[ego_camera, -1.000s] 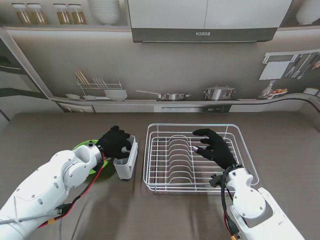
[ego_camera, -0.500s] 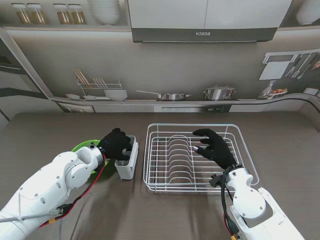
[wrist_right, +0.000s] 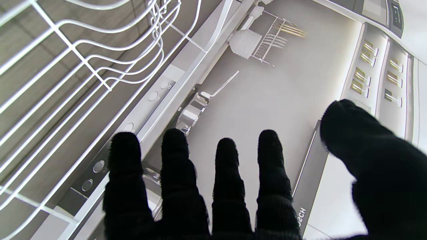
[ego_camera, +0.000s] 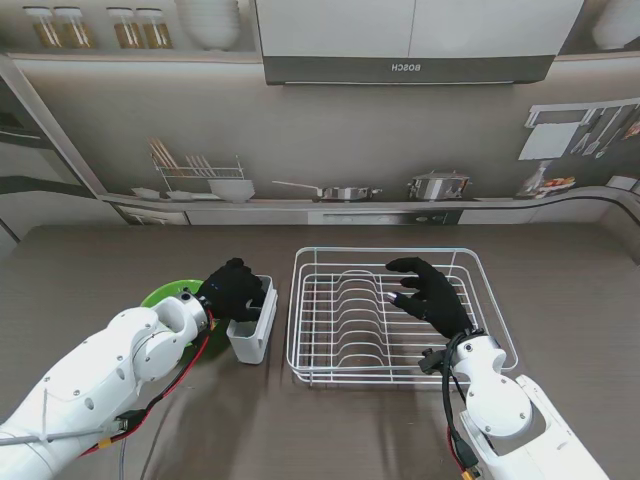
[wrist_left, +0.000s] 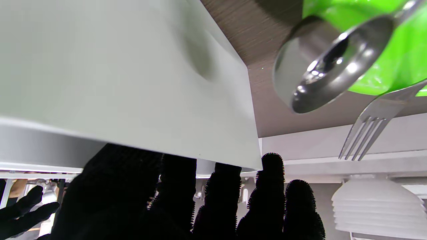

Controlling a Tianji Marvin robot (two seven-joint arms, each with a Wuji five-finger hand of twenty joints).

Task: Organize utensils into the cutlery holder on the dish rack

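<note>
- Brown wood-grain table (ego_camera: 120, 255) fills the scene, with a printed kitchen backdrop standing behind it.
- Nearest me, both white arms come up from the bottom corners, each ending in a black-gloved hand.
- Left hand (ego_camera: 234, 289) is clamped on the white cutlery holder (ego_camera: 252, 332); the fingers curl over its rim, and the left wrist view shows its wall pressed against the fingertips (wrist_left: 272, 163).
- That holder sits on the table just left of the dish rack (ego_camera: 400, 315), close to its left rail; whether they touch, I cannot tell.
- Tucked behind the left wrist is a green plate (ego_camera: 163, 296), mostly hidden by the arm.
- From the left wrist view, a spoon (wrist_left: 330, 70) and a fork (wrist_left: 373, 128) poke out over the plate's edge, just beside the holder's wall.
- Right hand (ego_camera: 428, 294) hovers over the rack's wires with fingers (wrist_right: 175, 150) spread wide and thumb apart, gripping nothing.
- Farthest off, the backdrop shows a pan (ego_camera: 335, 190) and a pot (ego_camera: 437, 185) on a counter.
</note>
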